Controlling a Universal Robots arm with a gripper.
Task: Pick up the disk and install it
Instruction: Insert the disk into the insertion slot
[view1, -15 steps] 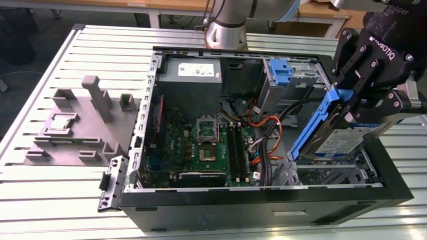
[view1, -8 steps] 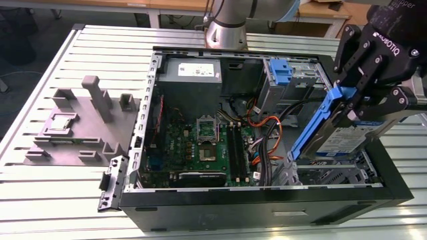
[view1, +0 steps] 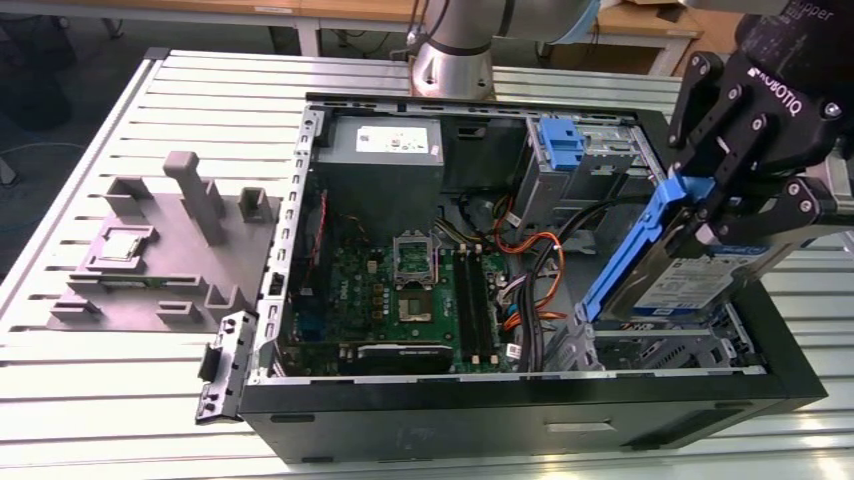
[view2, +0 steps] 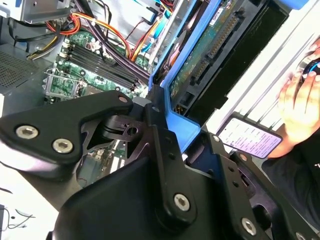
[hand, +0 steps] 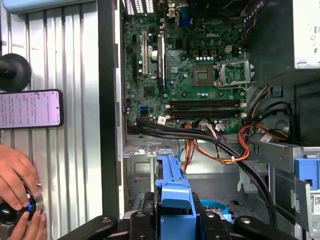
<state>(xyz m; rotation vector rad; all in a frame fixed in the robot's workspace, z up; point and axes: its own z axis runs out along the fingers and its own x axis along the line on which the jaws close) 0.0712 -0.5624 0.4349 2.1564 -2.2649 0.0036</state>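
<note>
The disk is a silver-grey drive with a blue-and-white label and blue rails. It hangs tilted over the drive bay at the near corner of the open computer case, on the exterior view's right. My gripper is shut on its upper end, fingers clamped across the blue rail. In the second wrist view the disk shows its connector edge beyond my gripper. In the first wrist view the blue rail sits between the fingers of my gripper, above the metal bay floor.
Orange and black cables run beside the bay, with the motherboard further in. A power supply and a bare blue bracket sit at the back. A grey fixture stands outside the case. A person's hands and a phone are nearby.
</note>
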